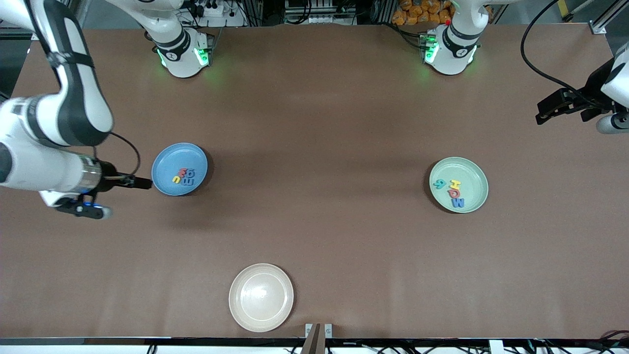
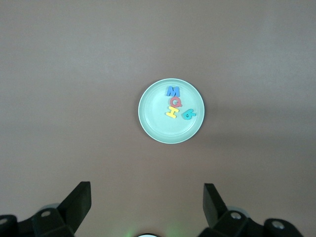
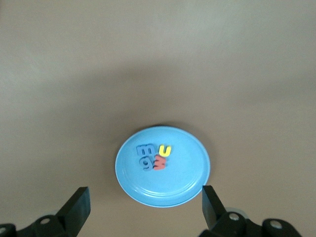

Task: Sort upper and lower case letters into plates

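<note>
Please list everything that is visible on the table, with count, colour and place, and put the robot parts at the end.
blue plate: one, light blue, toward the right arm's end of the table.
green plate: one, pale mint, toward the left arm's end.
white plate: one, cream, nearest the front camera, nothing in it.
letters in blue plate: four; yellow, red, two blue.
letters in green plate: four; teal, yellow, red-pink, blue.
table: one, brown.
right claw: one, black, open, beside the blue plate.
left claw: one, black, open, over the table edge at the left arm's end.
</note>
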Controlling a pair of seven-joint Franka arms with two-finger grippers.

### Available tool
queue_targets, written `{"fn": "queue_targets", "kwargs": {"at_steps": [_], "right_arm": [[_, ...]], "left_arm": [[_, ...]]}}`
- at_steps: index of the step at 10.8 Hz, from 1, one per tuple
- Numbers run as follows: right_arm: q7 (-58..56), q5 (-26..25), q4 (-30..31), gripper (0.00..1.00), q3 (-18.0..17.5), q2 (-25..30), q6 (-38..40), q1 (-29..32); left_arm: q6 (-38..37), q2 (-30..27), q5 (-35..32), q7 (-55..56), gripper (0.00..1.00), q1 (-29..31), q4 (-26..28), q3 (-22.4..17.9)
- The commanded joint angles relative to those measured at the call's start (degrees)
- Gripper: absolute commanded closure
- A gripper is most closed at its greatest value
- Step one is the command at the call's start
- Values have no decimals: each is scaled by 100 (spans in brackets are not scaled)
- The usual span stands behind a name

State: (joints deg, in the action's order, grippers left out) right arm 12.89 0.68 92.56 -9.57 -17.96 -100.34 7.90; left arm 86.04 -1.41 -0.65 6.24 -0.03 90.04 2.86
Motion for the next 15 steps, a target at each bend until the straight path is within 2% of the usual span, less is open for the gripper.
{"fn": "queue_targets", "kwargs": {"at_steps": [1, 2, 3, 4, 8, 11, 15], "right_arm": [[-120, -313, -825, 0, 331, -33, 426, -209], [-112, -305, -1123, 0, 576, -24, 906, -506], [-112, -296, -1578, 0, 657, 20, 1364, -613], [-103, -235, -1653, 0, 658, 168, 1507, -614], [-112, -331, -1540, 0, 710, 801, 1578, -579], [-112, -305, -1478, 0, 737, 890, 1710, -570], [-50, -296, -1073, 0, 711, 1163, 1887, -606]], "left_arm": [[10, -122, 82, -106, 0, -50, 5, -32], [10, -122, 82, -97, 0, -50, -56, -14], [10, -122, 82, -105, 0, -67, -65, -14], [10, -114, 82, -106, 0, -94, -100, -23], [1, -70, 73, -97, 0, -103, -127, -14], [-17, -70, 65, -105, 0, -85, -127, -5], [-96, -105, 82, -44, 0, -76, -109, 4]]}}
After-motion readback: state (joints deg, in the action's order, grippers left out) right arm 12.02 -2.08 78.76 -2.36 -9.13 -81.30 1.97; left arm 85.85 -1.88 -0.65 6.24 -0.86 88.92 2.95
